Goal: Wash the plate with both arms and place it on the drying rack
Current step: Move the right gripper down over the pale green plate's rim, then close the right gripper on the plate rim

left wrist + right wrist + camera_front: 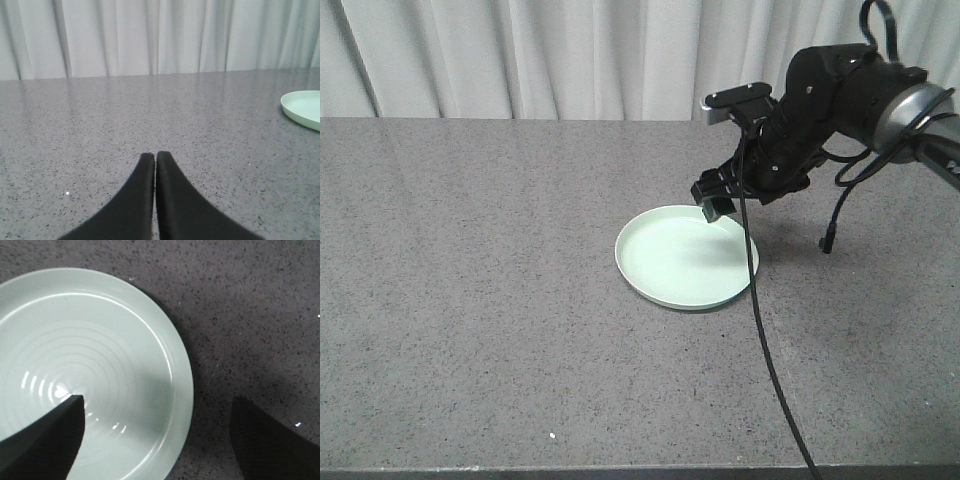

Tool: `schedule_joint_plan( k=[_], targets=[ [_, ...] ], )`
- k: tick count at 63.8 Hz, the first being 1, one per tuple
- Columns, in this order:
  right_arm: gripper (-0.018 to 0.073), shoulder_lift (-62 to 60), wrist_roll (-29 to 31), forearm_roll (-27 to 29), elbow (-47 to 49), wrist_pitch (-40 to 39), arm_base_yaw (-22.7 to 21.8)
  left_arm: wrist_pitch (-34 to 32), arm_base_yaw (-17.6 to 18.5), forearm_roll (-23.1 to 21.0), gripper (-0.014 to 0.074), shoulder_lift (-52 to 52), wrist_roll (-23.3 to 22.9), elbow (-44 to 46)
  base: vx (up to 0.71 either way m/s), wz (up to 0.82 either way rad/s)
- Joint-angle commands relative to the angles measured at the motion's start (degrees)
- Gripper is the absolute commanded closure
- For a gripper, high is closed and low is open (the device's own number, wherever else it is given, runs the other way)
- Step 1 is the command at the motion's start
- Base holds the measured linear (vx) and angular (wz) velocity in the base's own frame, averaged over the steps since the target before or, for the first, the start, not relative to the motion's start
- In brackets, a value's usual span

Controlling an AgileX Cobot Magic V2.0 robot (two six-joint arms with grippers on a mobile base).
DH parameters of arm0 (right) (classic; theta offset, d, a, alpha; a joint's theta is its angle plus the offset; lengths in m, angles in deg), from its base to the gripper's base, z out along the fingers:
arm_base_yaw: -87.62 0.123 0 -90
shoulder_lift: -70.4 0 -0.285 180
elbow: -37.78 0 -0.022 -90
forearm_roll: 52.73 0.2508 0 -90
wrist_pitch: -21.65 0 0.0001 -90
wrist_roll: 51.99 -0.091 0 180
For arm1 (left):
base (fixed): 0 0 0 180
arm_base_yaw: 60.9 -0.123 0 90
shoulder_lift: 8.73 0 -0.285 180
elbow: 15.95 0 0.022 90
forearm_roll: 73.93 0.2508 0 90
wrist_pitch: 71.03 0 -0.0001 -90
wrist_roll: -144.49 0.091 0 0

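Right gripper spread wide, straddling plate rim, left gripper closed, well apart from plate

The front view looks down from above the near edge of the counter toward the curtain, wide and distant; the left wrist view sits low, facing level along the counter to that curtain, past the left hand; the right wrist view looks steeply down, very close; all three share the plate.
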Motion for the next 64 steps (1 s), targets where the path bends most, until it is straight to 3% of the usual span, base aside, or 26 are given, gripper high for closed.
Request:
schedule_joint_plan(
  k=[1,37,64],
  targets=[
    [-0.0006,-1.1,-1.0,-1.7,2.8,0.4,0.0,-3.8,0.0,-0.5,0.0603,-0.9,-0.1,-1.3,0.0,0.0],
    [-0.0001,2.5,-3.4,-3.7,2.7,3.1,-0.1,-3.8,0.0,-0.5,0.0603,-0.9,-0.1,-1.3,0.0,0.0],
    [0.0145,2.8,-3.6,-4.8,2.7,6.7,-0.1,-3.8,0.0,-0.5,0.0603,-0.9,-0.1,-1.3,0.0,0.0]
  ],
)
